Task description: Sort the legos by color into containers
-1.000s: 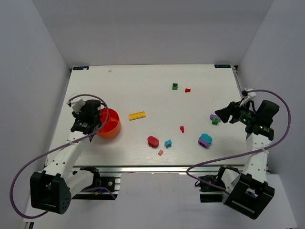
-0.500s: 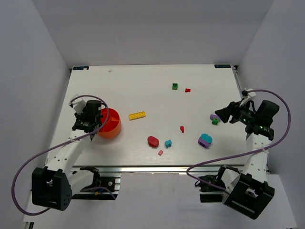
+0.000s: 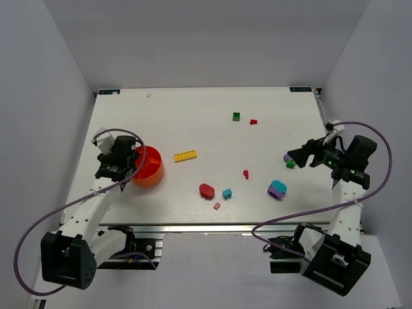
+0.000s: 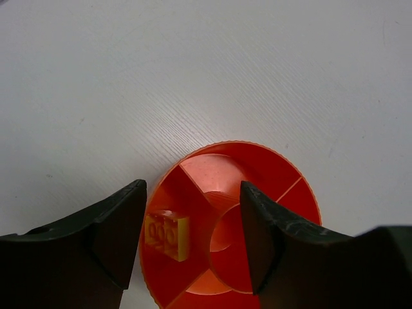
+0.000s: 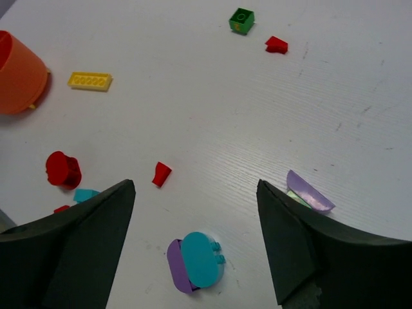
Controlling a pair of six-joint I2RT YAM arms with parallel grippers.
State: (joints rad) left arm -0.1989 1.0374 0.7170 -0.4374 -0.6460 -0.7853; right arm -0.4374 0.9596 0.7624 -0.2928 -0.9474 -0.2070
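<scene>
Hovering right above the orange bowl [image 4: 270, 154], the left gripper [image 4: 192, 212] has its two matte black, wedge-shaped fingers spread apart with nothing pinched between them. The bowl is smooth, shiny plastic, round, split by thin walls into sections around a round middle hub. One glossy yellow studded brick [image 4: 167, 235] lies in the section nearest the left finger. The bowl sits near the left side of the white table [image 3: 193, 103], which has a fine grainy, streaky surface. Over on the far right, the right gripper [image 5: 193, 193] is also spread wide and empty, held above the tabletop. Just beside its right finger lies a purple half-round piece [image 5: 310, 193] with a bit of green brick [image 3: 291, 165] tucked against it. Below the gap between its fingers is a rounded teal-on-purple stack [image 5: 196, 261], and a bit further out a tiny red wedge [image 5: 161, 174]. Out past that are a chunky red rounded piece [image 5: 62, 169], a small teal brick [image 5: 85, 195] and a tiny pinkish-red bit [image 3: 217, 206], all close together. A long flat yellow plate [image 5: 90, 80] with a row of studs lies just right of the bowl. Near the far edge sit a square green brick [image 5: 241, 20] and a small red chip [image 5: 277, 44], side by side.
</scene>
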